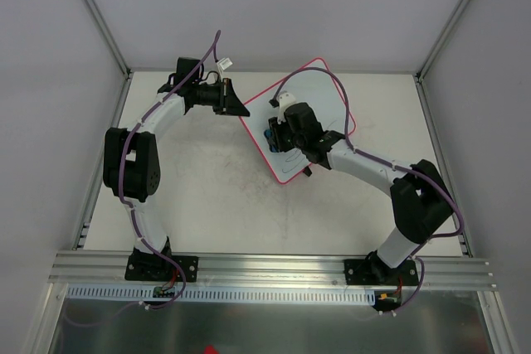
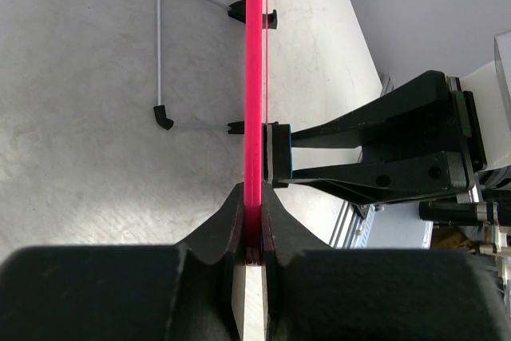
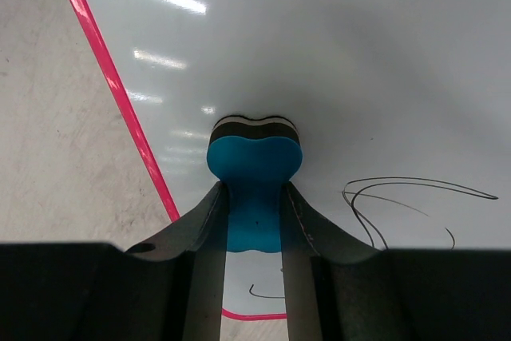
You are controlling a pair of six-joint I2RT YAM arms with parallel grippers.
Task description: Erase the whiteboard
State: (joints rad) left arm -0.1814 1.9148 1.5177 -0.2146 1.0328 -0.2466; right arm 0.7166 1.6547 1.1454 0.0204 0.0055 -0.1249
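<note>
— Where's the board, and what have your hands got?
— The board sits just right of centre on the surface. Your left hand is clamped tight on its pink rim. Your right hand is closed on the eraser, pad against the white face.
— How will it handle?
— Thin, stiff, slick, likely light. Hold it by the rim, or it may slide under your strokes.

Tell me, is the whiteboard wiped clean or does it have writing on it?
Not clean: dark curved pen lines show on the whiteboard, beside the blue eraser that the right gripper holds.
</note>
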